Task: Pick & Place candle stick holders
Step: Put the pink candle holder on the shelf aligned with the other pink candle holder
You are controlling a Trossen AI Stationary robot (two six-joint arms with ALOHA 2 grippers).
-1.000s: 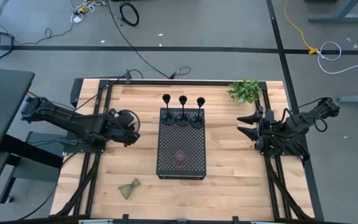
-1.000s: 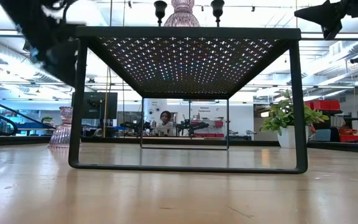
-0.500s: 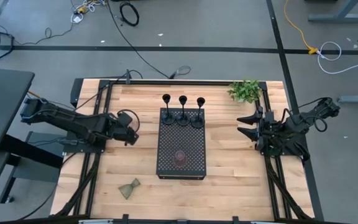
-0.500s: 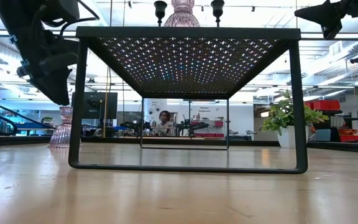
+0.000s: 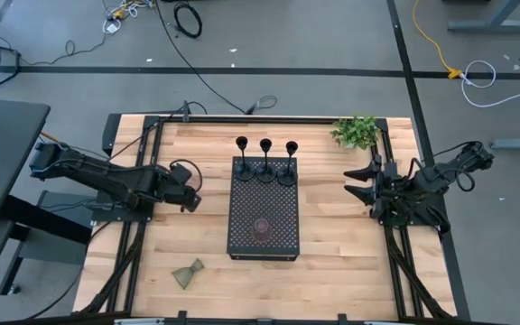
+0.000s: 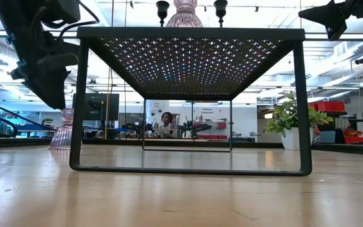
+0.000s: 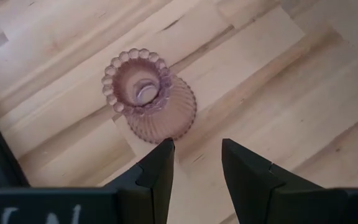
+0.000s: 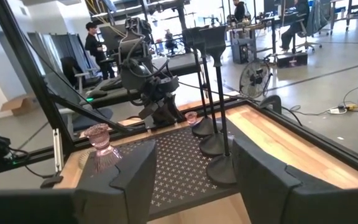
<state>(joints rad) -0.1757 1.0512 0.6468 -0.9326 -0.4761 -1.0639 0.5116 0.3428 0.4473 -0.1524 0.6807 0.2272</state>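
Note:
My left gripper (image 7: 197,163) hangs open above the table left of the black tray (image 5: 262,236), pointing steeply down; its fingertips stand just short of a pink glass holder (image 7: 149,102) that stands upright on the wood, untouched. The low view shows that holder (image 6: 63,129) beyond the tray's left leg. On the tray's far end three slim black holders (image 5: 265,168) stand on their round bases, and a second pink glass holder (image 5: 262,228) stands nearer. An olive-green holder (image 5: 188,273) lies on its side near the front left. My right gripper (image 5: 358,181) waits open at the right edge.
The tray (image 6: 188,38) stands raised on legs over the table's middle. A small leafy plant (image 5: 357,132) sits at the far right corner. Black frame rails (image 5: 134,244) run along the table's left and right sides. People show in the room beyond the table.
My left gripper has sunk a little toward the pink glass holder on the table and rolled about its wrist, and is still moving slowly. Its fingers have stayed open. Nothing else has moved.

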